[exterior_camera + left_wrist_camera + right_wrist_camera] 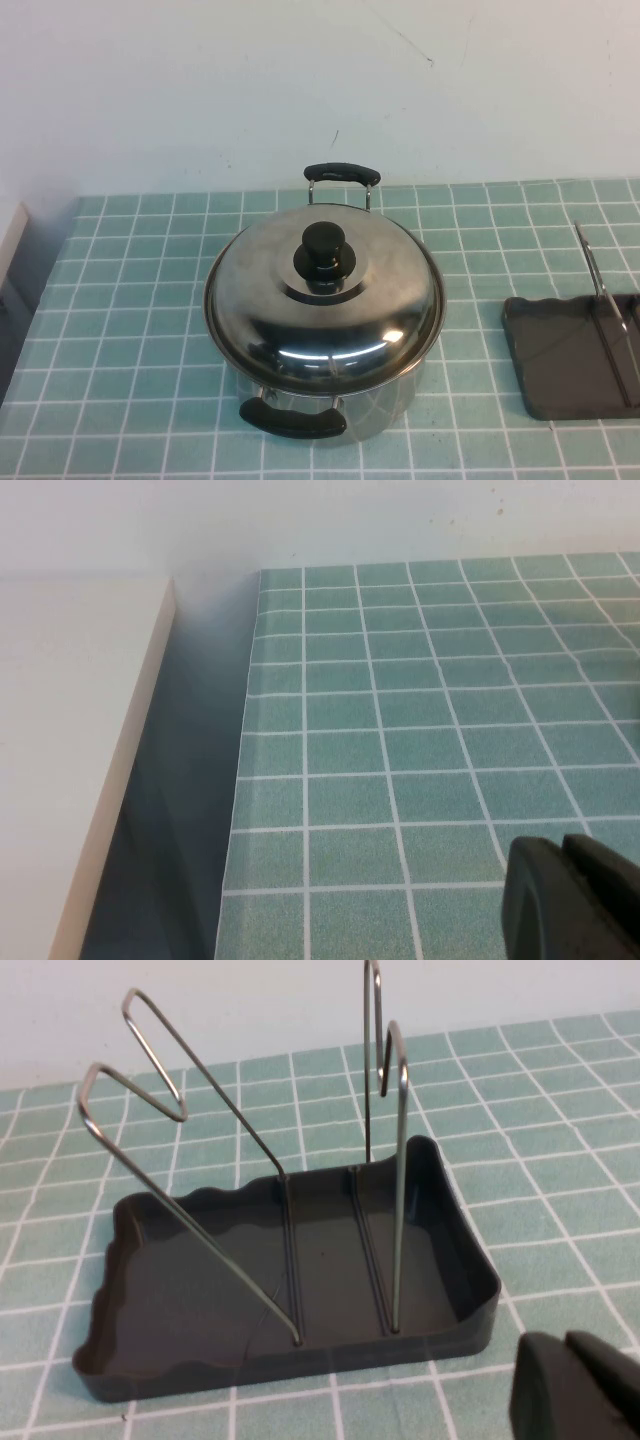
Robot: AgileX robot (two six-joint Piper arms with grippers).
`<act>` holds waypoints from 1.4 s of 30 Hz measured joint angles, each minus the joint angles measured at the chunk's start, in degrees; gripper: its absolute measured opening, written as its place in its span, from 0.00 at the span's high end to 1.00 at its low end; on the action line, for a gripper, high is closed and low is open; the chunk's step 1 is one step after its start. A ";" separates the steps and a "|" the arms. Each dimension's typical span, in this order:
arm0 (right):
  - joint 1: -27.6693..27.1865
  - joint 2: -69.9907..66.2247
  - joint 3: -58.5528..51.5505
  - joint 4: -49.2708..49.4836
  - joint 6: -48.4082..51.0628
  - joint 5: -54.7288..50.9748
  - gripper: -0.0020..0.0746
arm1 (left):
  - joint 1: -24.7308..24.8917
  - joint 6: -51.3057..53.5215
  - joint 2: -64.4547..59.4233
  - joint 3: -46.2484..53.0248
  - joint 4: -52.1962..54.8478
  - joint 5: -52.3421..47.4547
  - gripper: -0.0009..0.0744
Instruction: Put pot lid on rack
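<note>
- Your left gripper shows only as a dark tip at the corner of the left wrist view. It hangs over the bare green tiled table, near the table's edge. It is clenched, with nothing in it.
- Beside that edge you see a pale board, with a shadowed gap between it and the table.
- Your right gripper is also only a dark tip in its own wrist view, just beside a corner of the rack. It is clenched and empty too.
- The rack is a dark grey tray with thin wire loops standing up from its floor. Nothing lies in it.
- In the high view neither gripper is seen. The rack sits at the right border of the table, partly cut off.
- The pot lid rests on the steel pot in the middle of the table, well apart from the rack. Its black knob points up.
- The pot's two black handles stick out at the near and far sides.
</note>
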State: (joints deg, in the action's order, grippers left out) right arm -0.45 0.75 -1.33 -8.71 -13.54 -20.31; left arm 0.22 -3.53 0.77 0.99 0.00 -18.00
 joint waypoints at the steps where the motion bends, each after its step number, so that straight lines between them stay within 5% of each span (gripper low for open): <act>1: 0.00 0.00 0.00 0.00 0.00 0.00 0.98 | 0.00 0.00 0.00 0.00 0.00 0.00 0.99; 42: 0.00 0.00 0.00 0.00 0.00 0.00 0.98 | 0.00 -1.26 0.00 0.10 -0.87 2.22 0.99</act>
State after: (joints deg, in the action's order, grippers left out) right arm -0.45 0.75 -1.33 -8.71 -13.54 -20.31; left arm 0.22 -4.79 0.77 1.09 -0.87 -15.78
